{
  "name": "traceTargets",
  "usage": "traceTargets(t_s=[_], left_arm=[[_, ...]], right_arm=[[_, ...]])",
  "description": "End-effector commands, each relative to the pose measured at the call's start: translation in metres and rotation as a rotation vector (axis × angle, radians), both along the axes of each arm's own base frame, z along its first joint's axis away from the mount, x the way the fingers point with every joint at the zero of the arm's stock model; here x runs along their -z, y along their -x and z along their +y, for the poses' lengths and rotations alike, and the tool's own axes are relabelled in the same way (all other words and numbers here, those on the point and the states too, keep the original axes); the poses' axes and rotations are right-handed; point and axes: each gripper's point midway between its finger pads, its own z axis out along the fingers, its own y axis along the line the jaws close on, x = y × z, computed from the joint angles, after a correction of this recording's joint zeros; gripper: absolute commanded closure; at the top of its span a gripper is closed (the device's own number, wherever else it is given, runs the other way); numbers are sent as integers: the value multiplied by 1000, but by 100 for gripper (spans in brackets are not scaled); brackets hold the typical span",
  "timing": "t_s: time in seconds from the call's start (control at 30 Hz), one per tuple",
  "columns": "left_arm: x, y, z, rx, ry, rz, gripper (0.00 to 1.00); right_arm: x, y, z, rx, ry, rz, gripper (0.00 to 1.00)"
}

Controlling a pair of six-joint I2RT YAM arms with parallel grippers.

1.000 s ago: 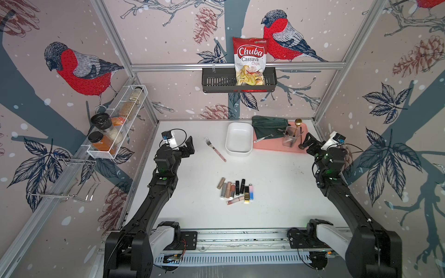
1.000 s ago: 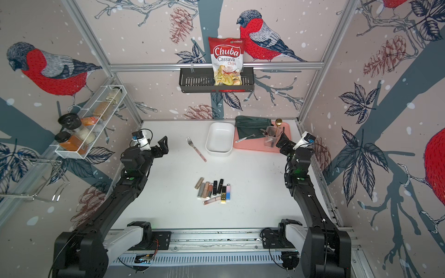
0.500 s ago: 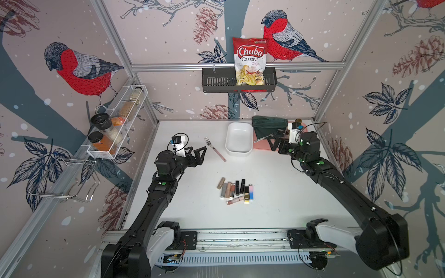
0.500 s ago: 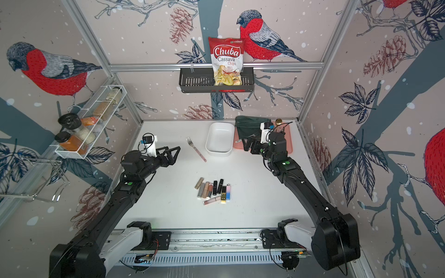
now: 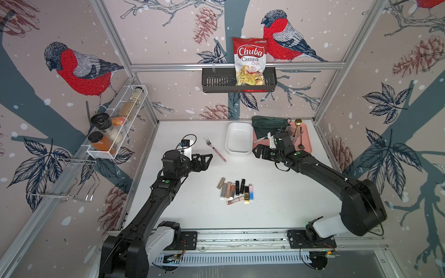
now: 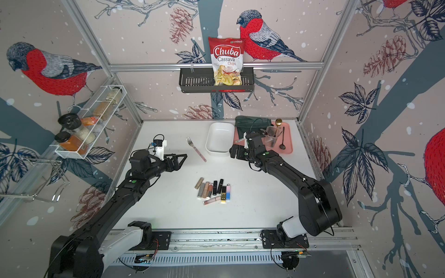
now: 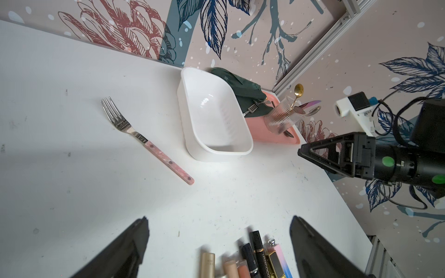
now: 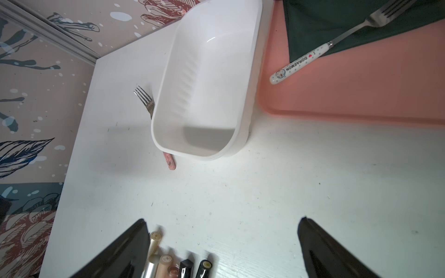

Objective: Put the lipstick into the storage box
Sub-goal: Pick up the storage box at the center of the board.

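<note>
Near storage box (image 7: 214, 120), glass (image 7: 284, 115) on tray (image 7: 262, 135) holds spoons (image 7: 299, 89).

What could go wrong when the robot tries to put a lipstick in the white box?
1. The lipsticks lie packed side by side, so a hand might grab two or scatter the neighbours.
2. The fork lies between the open left hand and the storage box; it may get knocked.
3. The open right hand hangs close to the box's corner and could bump it.

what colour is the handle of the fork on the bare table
Marbled pink with dark rivets; the fork shows best in the left wrist view.
</note>
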Motion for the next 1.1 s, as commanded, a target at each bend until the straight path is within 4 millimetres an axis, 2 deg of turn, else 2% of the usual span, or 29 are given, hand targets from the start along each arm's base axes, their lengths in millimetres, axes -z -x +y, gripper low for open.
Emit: traceTargets(t_s=[0.0, 0.27, 0.53, 0.97, 1.07], left_arm=[[-4, 0, 3, -13, -25, -21, 5], [-6, 1, 6, -34, -33, -27, 5], [-7, 1, 7, -38, -37, -29, 5], [-6, 0, 8, -44, -39, -24, 5], [-6, 0, 9, -48, -40, -24, 5]], right_arm=[[19, -8, 2, 69, 25, 86, 1], [48, -50, 13, 126, 113, 123, 10], [72, -87, 12, 162, 145, 159, 28], [85, -102, 22, 137, 167, 171, 48], [87, -103, 23, 132, 169, 177, 57]])
